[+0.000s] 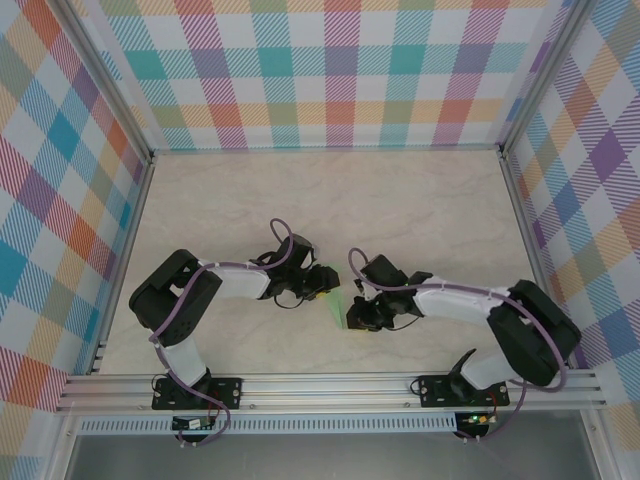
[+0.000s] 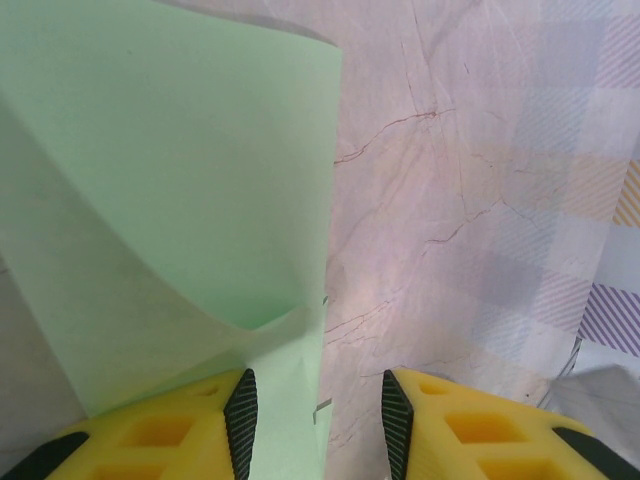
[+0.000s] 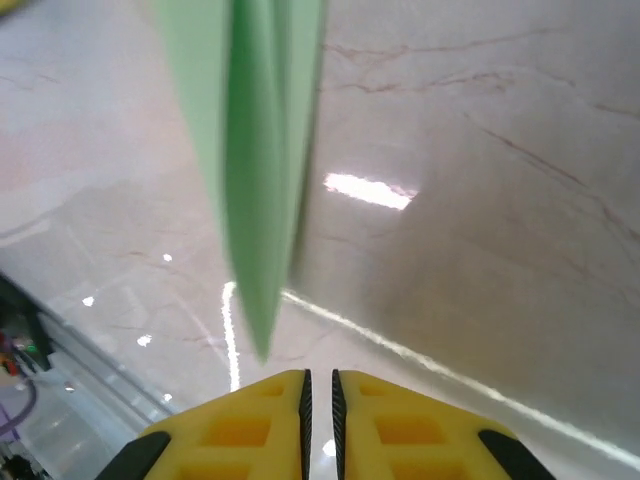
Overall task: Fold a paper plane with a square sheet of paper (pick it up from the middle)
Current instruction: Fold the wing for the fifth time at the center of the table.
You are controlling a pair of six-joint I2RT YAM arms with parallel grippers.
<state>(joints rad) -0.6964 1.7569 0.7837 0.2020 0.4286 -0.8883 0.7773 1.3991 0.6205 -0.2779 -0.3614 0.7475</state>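
Paper sheet (image 1: pixel 335 309) between wrists | arms bent inward | left jaws apart

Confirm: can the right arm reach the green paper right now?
Probably yes: the paper is just ahead of the right gripper with nothing between. Its jaws stand almost shut, so they would need to open first.

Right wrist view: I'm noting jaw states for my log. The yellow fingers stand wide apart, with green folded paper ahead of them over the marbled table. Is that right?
Not quite. The right wrist view shows the right gripper's yellow fingers almost together, with a thin slit between them, not wide apart. The green folded paper is ahead of them, over the marbled table.
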